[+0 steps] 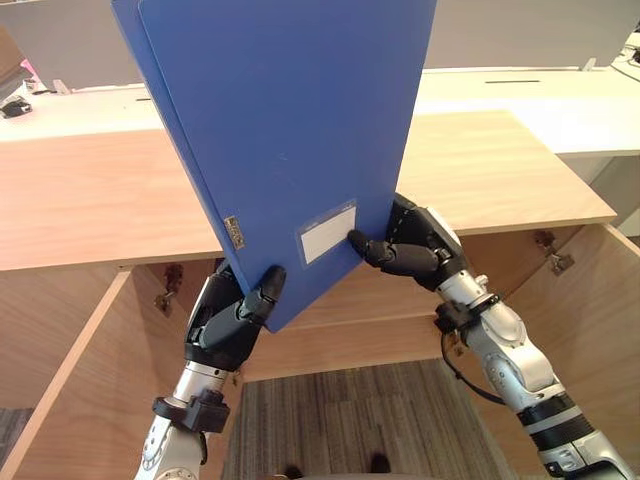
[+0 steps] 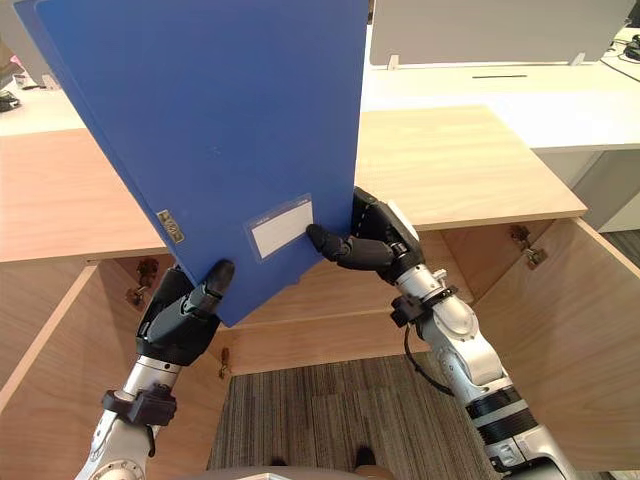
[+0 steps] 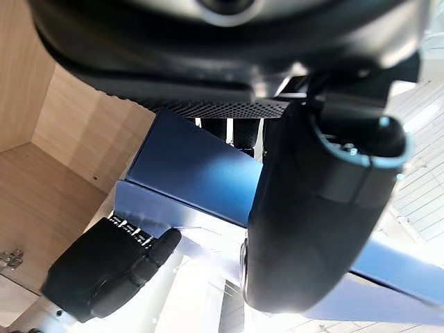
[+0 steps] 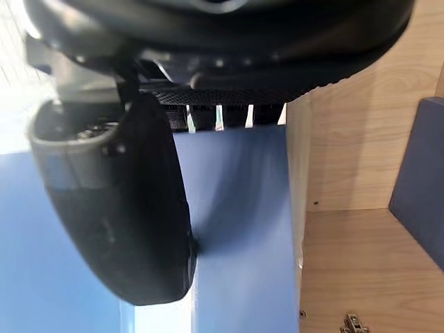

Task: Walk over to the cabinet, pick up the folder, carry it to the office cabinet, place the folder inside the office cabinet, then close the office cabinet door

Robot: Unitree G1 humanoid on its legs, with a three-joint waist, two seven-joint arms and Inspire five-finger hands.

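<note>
Folder: in the left eye view it is big and blue. Both hands hold it up in the air, tipped to one side, in front of the office cabinet. It is not inside the cabinet. The left hand pinches the folder's bottom corner, with its thumb on the front. The right hand pinches the side edge, and its thumb lies on the front just beside a white label. The cabinet is made of light wood. Its left door and right door are swung open. Down below is a stripy carpet. Behind the cabinet is a white desk.

The right eye view shows the same thing: the folder up high, with one hand at the bottom corner and one at the side, both squeezing it.

In the left wrist view the left hand's thumb presses on one side of the blue folder. Its fingers curl on the other side. Cabinet wood shows past them.

In the right wrist view the right hand's thumb lies on the blue cover, and its fingers are behind the cover. Past them is the wooden inside of the cabinet, with a small metal hinge
</note>
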